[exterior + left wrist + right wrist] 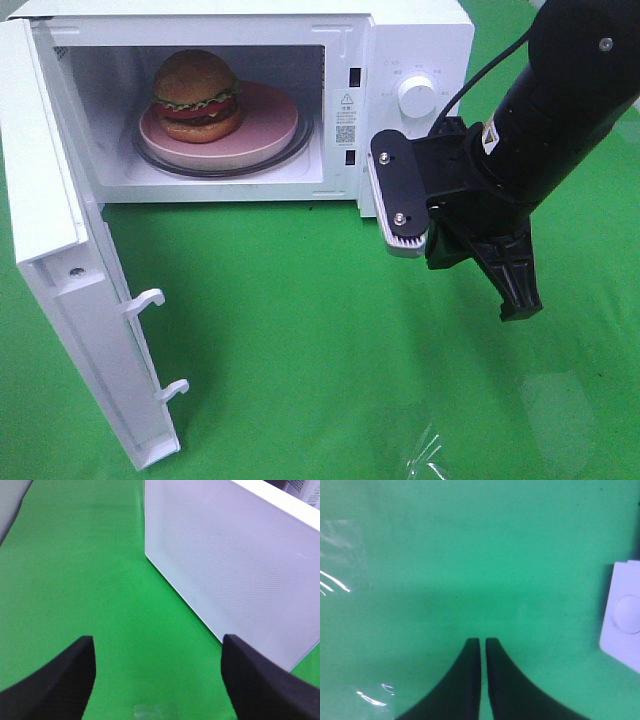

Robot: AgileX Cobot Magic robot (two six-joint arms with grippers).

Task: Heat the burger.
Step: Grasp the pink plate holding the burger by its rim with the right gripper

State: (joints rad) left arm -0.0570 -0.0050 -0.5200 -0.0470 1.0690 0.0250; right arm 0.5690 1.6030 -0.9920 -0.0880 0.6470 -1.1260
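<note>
- The high camera looks steeply down from the front at the microwave [420, 45] and green worktop [300, 310].
- The left wrist camera looks past the left claw [157, 642], low along the worktop, with the microwave's door [225, 565] close.
- The right wrist camera faces straight down over the right claw [483, 641], and the microwave's dial [627, 614] shows at the frame's edge.
</note>
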